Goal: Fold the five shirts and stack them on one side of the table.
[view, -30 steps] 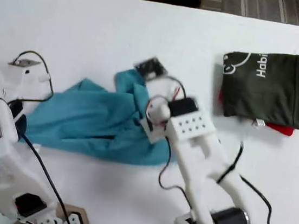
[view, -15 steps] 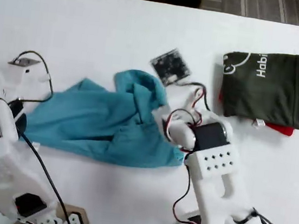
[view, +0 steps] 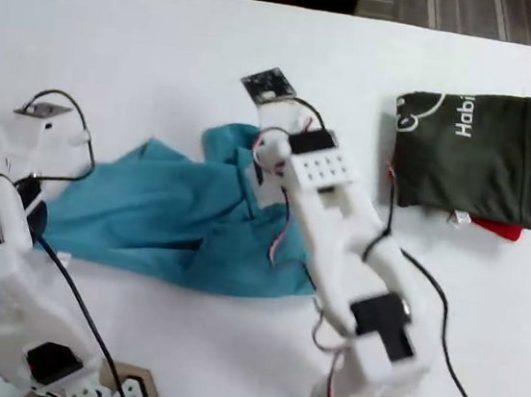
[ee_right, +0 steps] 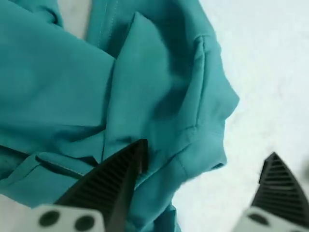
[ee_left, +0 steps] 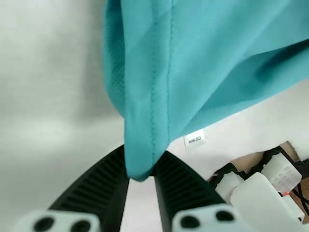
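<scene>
**Two grippers at the teal shirt**

The left gripper (ee_left: 141, 170) is pinched tight on a stitched edge of the teal shirt (ee_left: 203, 58). The cloth is squeezed between its two black fingers (ee_left: 104, 183) and spreads out away from them. A small white tag (ee_left: 194, 139) sits just past the fingers, by the cloth's edge.

The right gripper (ee_right: 206, 153) has its jaws wide apart and holds nothing. One jaw is over a bunched fold of the teal shirt. The other is over the bare white table (ee_right: 270, 58).

The teal shirt lies crumpled on the table and reaches from one gripper to the other. Past the right gripper, on the side away from the left one, a folded dark green shirt (view: 475, 152) lies on a red shirt (view: 499, 228). That stack does not touch the teal shirt.
</scene>
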